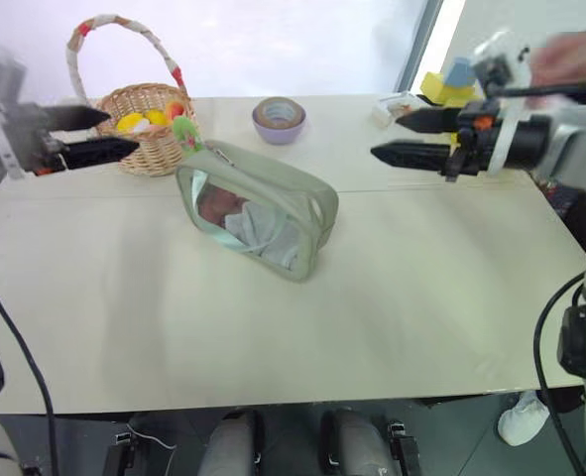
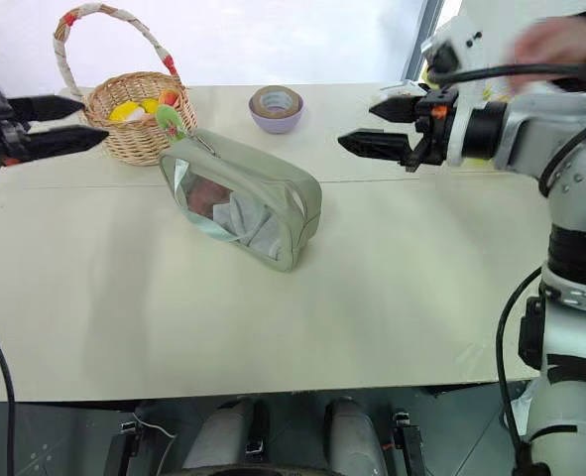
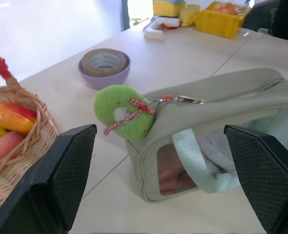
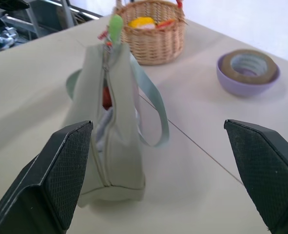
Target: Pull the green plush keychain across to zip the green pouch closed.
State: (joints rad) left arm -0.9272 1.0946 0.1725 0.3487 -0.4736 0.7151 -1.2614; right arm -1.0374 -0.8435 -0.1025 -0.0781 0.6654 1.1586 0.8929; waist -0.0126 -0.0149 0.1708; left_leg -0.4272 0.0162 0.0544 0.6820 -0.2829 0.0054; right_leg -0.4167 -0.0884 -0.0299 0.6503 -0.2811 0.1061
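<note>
The green pouch (image 1: pixel 273 193) stands upright in the middle of the table, its clear window facing me. In the right wrist view its top zipper (image 4: pixel 106 97) gapes along the top. The green plush keychain (image 1: pixel 185 134) hangs at the pouch's far-left end, beside the basket; it is a fuzzy ring with a red checked ribbon (image 3: pixel 122 112). My left gripper (image 1: pixel 122 132) hovers open above the table, left of the keychain. Off to the right of the pouch, my right gripper (image 1: pixel 385 137) hovers open. Both point inward at the pouch and hold nothing.
A wicker basket (image 1: pixel 159 154) with toy fruit stands just behind the keychain. A purple bowl holding a tape roll (image 1: pixel 279 117) sits at the back centre. Yellow bins (image 1: pixel 446 89) and a person's hand (image 1: pixel 570 55) are at the back right.
</note>
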